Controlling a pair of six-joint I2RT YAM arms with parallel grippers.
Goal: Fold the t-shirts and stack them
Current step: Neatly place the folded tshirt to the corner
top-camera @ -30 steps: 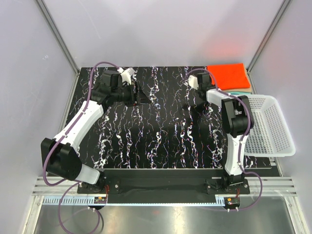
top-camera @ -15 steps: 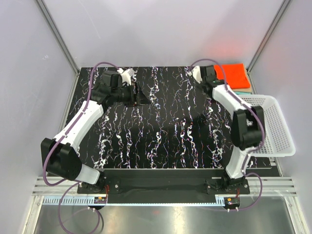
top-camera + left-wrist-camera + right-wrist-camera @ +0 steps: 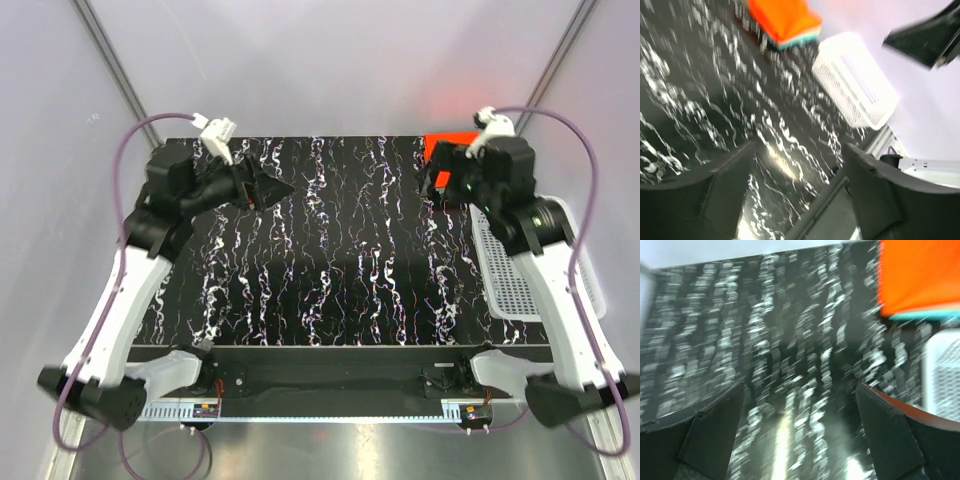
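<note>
The black, white-veined marbled surface is carrying everything. The white plastic mesh basket is sitting at its right edge. Just beyond the basket, in the far right corner, the folded bright orange-red cloth t-shirt is lying atop a folded teal t-shirt. The left fingers and right fingers are hanging spread apart above the surface, holding nothing.

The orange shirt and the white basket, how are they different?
The orange shirt is bright, solid cloth; the white basket is mesh full of holes. The orange shirt lies folded flat atop a teal cloth; the white basket sits on the table itself. Both rest near the table's right side.
</note>
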